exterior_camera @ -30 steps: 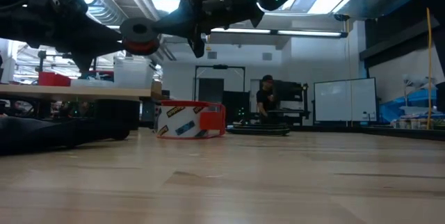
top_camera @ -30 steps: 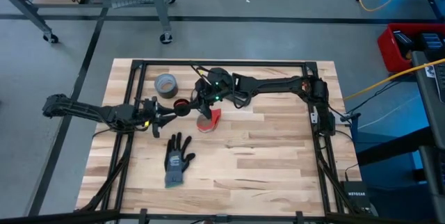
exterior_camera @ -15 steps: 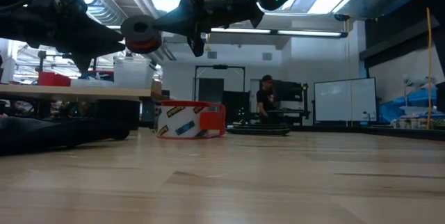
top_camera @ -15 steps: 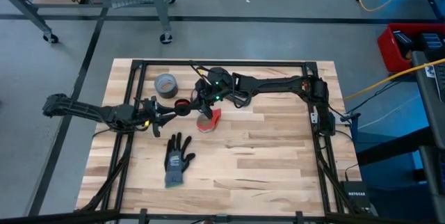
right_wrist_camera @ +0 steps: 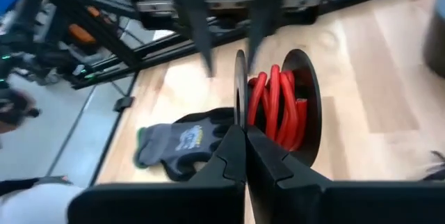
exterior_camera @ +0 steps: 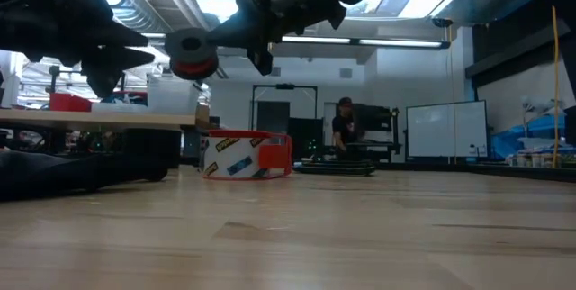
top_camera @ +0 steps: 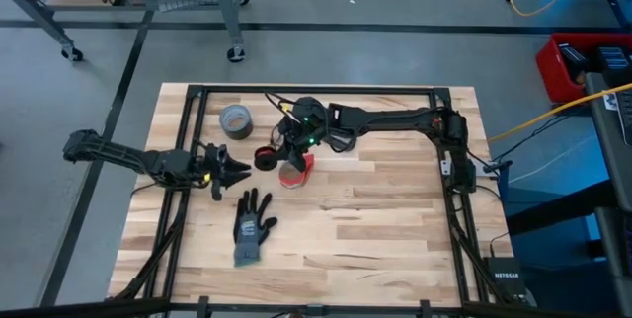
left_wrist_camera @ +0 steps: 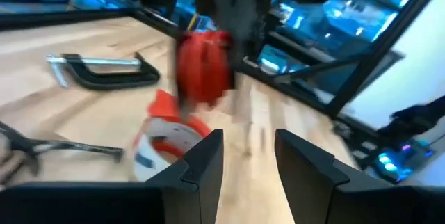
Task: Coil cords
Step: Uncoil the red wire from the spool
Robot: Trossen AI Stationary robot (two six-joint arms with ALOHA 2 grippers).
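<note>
On the left side of the wooden table (top_camera: 395, 209), the left gripper (top_camera: 229, 168) hangs above the surface with its two fingers partly open, and nothing is between them. It points toward the middle of the table. Just beside its tips is a small dark spool (top_camera: 265, 157) with red cord (right_wrist_camera: 278, 106) wound around it. The spool is in the air, not on the table, as the low view shows (exterior_camera: 192, 54). The right gripper (top_camera: 283, 145) holds this spool: in the right wrist view its fingers are pressed together on the rim of one of the spool's discs.

In front of the left gripper, nearer the table's front edge, a grey and black glove (top_camera: 253, 225) lies flat. At the back, a grey tape roll (top_camera: 235, 119) lies on the table. Under the right gripper sits a red and white tape roll (top_camera: 295, 171). A black clamp (left_wrist_camera: 104, 71) lies on the wood in the left wrist view. In the room behind, a person (exterior_camera: 343, 126) stands far away.
</note>
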